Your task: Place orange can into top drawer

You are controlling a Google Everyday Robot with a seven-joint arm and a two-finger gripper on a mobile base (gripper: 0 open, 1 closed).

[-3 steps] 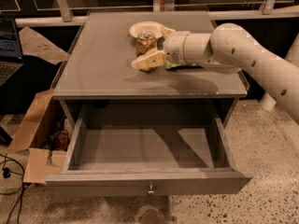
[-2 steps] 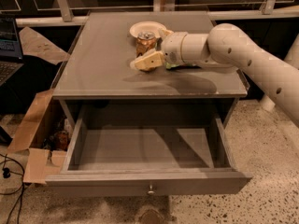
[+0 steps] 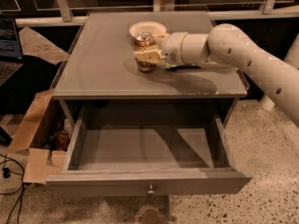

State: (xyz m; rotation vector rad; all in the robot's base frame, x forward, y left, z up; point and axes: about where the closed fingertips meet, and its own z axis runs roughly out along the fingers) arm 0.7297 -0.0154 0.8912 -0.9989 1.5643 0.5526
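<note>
Reaching in from the right of the frame, the gripper (image 3: 145, 56) was found at upper centre on the tabletop, its jaws closing around the orange can (image 3: 144, 38), whose label was largely hidden. The top drawer (image 3: 117, 186) was observed pulled open below, its knob plainly visible.

Items counted on the tabletop (image 3: 103, 64): one orange can (image 3: 144, 38), one white bowl (image 3: 135, 28) and one green packet (image 3: 174, 67), the last partly hidden under the arm. One gripper (image 3: 145, 46) was present, positioned at the can near the rear centre of the tabletop, its two fingers (image 3: 148, 55) closing towards the can's sides. Below stood one top drawer (image 3: 93, 185), pulled open, bearing one knob (image 3: 151, 189). To the left: one cardboard box (image 3: 32, 129) and one laptop (image 3: 8, 45).
</note>
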